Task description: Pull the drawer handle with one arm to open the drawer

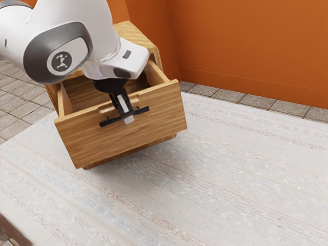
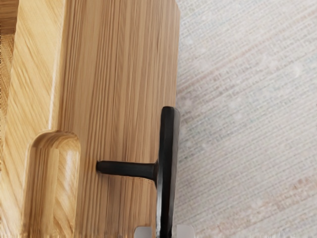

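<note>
At the exterior view's left the white arm (image 1: 56,46) reaches down over the wooden cabinet (image 1: 137,37). The drawer (image 1: 77,95) stands well out of the cabinet, its bare inside open to view, so the task looks largely done and what remains is to finish the pull cleanly.

Moving right, the gripper (image 1: 124,114) sits at the middle of the black handle (image 1: 141,110), a bar standing off the drawer front (image 1: 133,136) on two short posts. In the wrist view the bar (image 2: 166,148) runs between two pale pads (image 2: 143,231) at the lower edge. The jaws appear to pinch it from both sides, though the contact itself sits at the edge of that view and is hard to confirm.

To do this step well:
- Draw the hand straight away from the cabinet, square to the drawer front, so the drawer runs on its slide line instead of racking sideways.
- Hold the grip midway between the posts, where pull twists the bar least.
- Keep the hand level. A lift or dip would likely lever the front and bind the drawer.
- Ease off toward the end of travel, since a hard stop could drag the whole cabinet.

Further right lies the pale woven rug (image 1: 230,169), and beyond it the orange wall (image 1: 246,36).
</note>
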{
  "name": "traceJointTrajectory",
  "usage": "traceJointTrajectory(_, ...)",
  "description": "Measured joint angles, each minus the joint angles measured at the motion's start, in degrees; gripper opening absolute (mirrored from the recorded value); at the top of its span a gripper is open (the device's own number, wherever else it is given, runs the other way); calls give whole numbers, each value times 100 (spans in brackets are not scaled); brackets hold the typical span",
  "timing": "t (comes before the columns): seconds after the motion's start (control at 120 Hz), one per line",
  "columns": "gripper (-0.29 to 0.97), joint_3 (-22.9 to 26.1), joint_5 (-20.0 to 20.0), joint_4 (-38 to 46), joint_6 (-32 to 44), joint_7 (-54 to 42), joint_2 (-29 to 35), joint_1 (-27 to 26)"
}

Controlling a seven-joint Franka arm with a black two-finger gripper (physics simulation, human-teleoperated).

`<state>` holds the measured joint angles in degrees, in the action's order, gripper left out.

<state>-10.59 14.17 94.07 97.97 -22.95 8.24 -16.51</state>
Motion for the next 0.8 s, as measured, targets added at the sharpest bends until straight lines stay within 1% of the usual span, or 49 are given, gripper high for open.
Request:
traceJointTrajectory(0.433,-11,30,45,101,-13,185,79,-184)
traceJointTrajectory(0.8,-11,59,76,143,-42,333,105,-236)
